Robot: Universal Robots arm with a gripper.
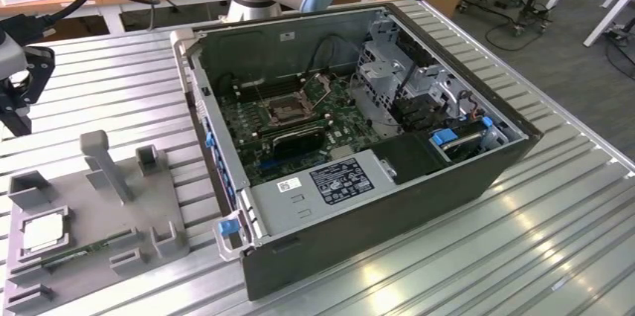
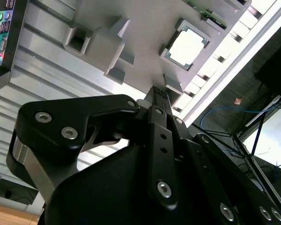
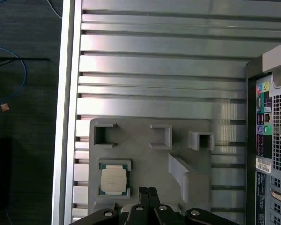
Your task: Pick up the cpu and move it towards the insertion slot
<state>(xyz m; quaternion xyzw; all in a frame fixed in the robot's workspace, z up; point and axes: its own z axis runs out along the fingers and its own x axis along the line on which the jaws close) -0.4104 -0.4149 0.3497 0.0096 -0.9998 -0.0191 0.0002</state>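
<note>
One cpu (image 1: 42, 231) lies flat in a square recess of the grey tray (image 1: 94, 215), which sits on the ribbed metal counter (image 1: 119, 78) at the exterior view's left. An open computer case (image 1: 397, 204) stands just beside the tray. On the green board inside it is the silver-framed insertion slot (image 1: 288, 110), well apart from the cpu.

In the second wrist view the black fingers (image 2: 160, 99) are pressed together with nothing between them. They hang over the tray, and the cpu (image 2: 187, 47) lies beyond their tips.

In the first wrist view the fingers (image 3: 144, 194) meet tip to tip near the cpu (image 3: 114, 180), beside it and not touching it.
</note>
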